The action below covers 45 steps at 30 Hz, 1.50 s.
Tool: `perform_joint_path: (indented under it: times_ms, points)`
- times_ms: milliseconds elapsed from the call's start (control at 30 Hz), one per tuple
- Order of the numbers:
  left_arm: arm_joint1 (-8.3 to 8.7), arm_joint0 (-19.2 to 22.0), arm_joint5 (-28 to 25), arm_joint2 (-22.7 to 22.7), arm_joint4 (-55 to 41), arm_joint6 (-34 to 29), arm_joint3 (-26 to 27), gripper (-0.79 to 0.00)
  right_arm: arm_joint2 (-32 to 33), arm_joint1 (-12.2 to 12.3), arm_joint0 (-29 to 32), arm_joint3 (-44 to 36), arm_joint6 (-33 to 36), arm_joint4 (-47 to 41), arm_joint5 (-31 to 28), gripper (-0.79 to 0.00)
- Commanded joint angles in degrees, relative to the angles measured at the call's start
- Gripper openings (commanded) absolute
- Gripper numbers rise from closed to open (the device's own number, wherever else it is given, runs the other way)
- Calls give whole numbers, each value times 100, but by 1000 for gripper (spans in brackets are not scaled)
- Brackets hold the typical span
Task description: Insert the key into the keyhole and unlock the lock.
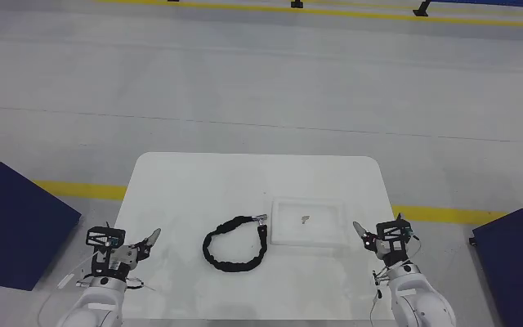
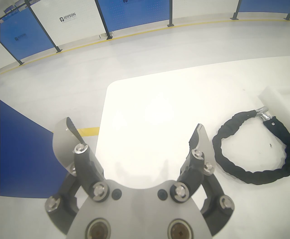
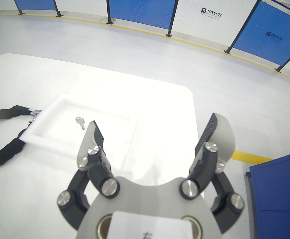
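A grey floor (image 1: 245,73) runs all round, crossed by yellow lines (image 1: 82,190), and blue and white panels (image 3: 140,11) on black posts stand along its far side. On it stands one white table (image 1: 212,180) with rounded corners.

Two arms come up from the near side, one at each near corner of the table. The left gripper (image 2: 133,122) hangs over the table's left edge. Its two fingers are spread wide with nothing between them. The right gripper (image 3: 153,118) hangs near the table's right edge, its two fingers likewise wide apart and bare. Both are well apart from the things on the table.

One lock (image 1: 209,245) lies on the table top, left of the middle. It is a chain in a black cloth sleeve, bent into a loop and lying flat. Its two ends meet at the loop's far right, where bright metal (image 2: 262,113) shows just beside the tray. Whether the metal touches the tray's wall cannot be told.

One tray (image 1: 274,222), white, shallow and rectangular, sits right of the lock and nearer the right gripper than the left.

In the tray lies one small metal key (image 3: 80,122), flat on the tray's floor, a little toward the far wall and touching no wall. It is the tray's one thing. The key and the lock are apart, with the tray's left wall between them.
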<state>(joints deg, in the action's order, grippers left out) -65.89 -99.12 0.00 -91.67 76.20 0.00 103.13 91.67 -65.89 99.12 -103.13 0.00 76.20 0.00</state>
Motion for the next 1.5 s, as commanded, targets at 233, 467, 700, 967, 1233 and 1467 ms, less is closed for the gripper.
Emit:
perform_joint_path:
  times_ms: [233,467,700,967,1233,1467]
  points:
    - [0,0,0,0,0,0,0,0,271,41,-12,-231,195,328,-338,0]
    - [0,0,0,0,0,0,0,0,607,147,-304,-797,966,1229,-1088,0]
    - [0,0,0,0,0,0,0,0,557,281,-1121,-1130,1879,2080,-2589,0]
    - [0,0,0,0,0,0,0,0,-190,370,-2549,-879,3152,2079,-4774,0]
    - [0,0,0,0,0,0,0,0,-1583,374,-4187,306,4629,1122,-5800,0]
    - [0,0,0,0,0,0,0,0,-3128,415,-5414,1740,4629,943,-5800,0]
